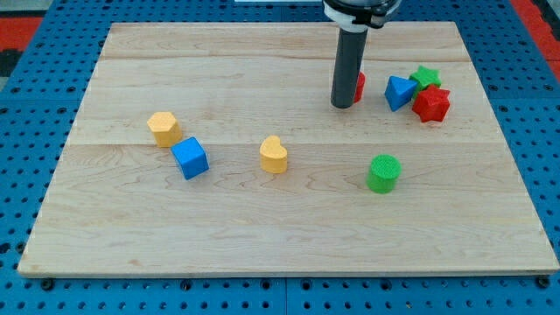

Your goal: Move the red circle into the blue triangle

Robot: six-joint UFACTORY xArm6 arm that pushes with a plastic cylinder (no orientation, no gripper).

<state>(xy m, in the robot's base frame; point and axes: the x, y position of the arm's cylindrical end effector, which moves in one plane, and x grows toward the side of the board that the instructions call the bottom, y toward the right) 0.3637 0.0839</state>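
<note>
My tip (pixel 342 106) rests on the wooden board (pixel 262 236) in the upper right part of the view, at the foot of the dark upright rod. There is no hand on this arm, only the rod, so nothing is clasped or let go; the tip simply presses against things.

The red circle (pixel 360 86) sits just behind the rod at about 2 o'clock from my tip, touching it or very nearly so; the rod hides most of the block and only a red sliver shows on its right side. The blue triangle (pixel 400 92) lies at 3 o'clock from the red circle, near it but apart, with a strip of bare wood between them.

Touching the blue triangle at its 2 o'clock is the green star (pixel 426 76), and at the triangle's 4 o'clock stands the red star (pixel 431 104), pressed against both its neighbours so the three form a tight cluster.

The green cylinder (pixel 383 173) stands well apart at 5 o'clock from my tip. The yellow heart (pixel 274 155) lies at 8 o'clock from my tip, near the middle of the board. Farther toward the view's left, the blue cube (pixel 190 158) sits with the yellow hexagon (pixel 164 129) just beside it at 10 o'clock
</note>
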